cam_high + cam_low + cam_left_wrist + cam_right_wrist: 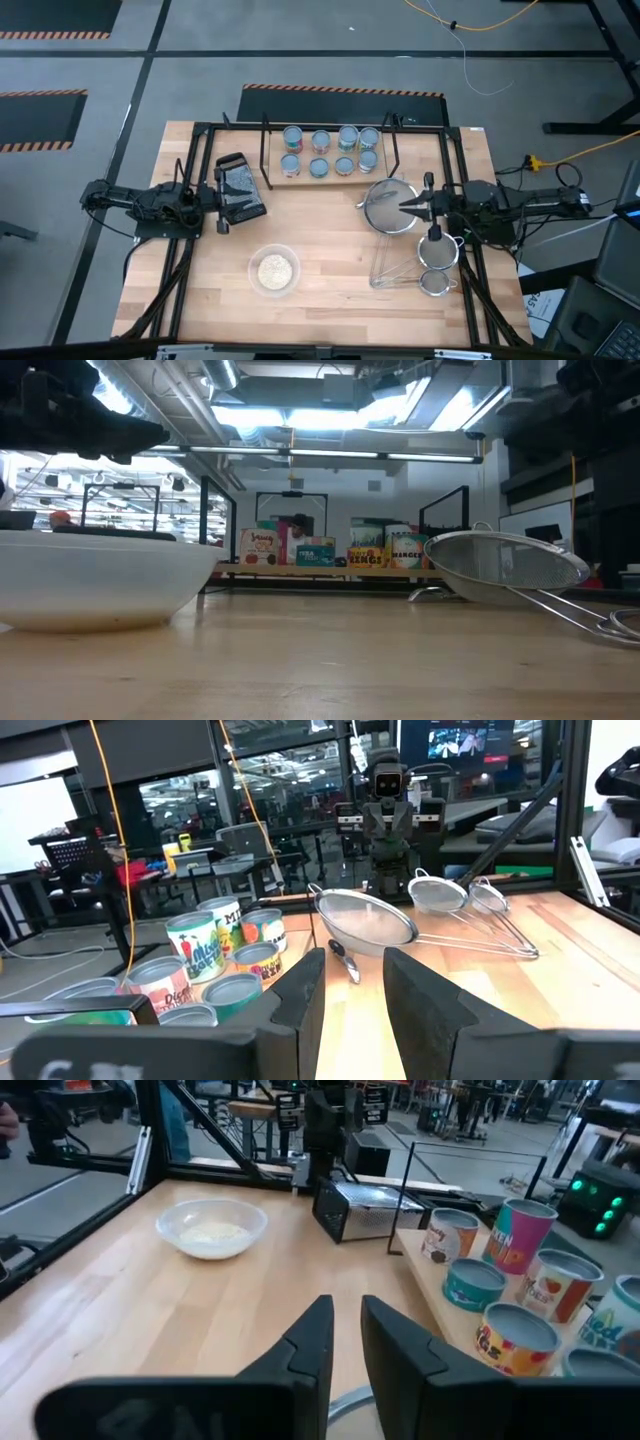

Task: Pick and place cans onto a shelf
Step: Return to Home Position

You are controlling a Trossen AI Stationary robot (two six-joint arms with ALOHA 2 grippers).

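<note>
Eight cans point(330, 152) stand in two rows on the shelf point(274, 168) at the desk's point(330, 305) far centre. Left gripper point(355, 958) beside a dark metal box point(241, 190), right gripper point(347, 1305) above the large strainer point(383, 215); both parted, empty. A nearer bowl point(255, 270) holds pale grains; the low view frames the cans between bowl and strainer

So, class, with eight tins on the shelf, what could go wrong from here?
The right gripper hangs over the round wire-mesh strainer; dropping lower, it might snag the rim. The left gripper sits right by the black rectangular box and could knock it. The short tins crowd the light-wood shelf; a bump might topple some.
</note>
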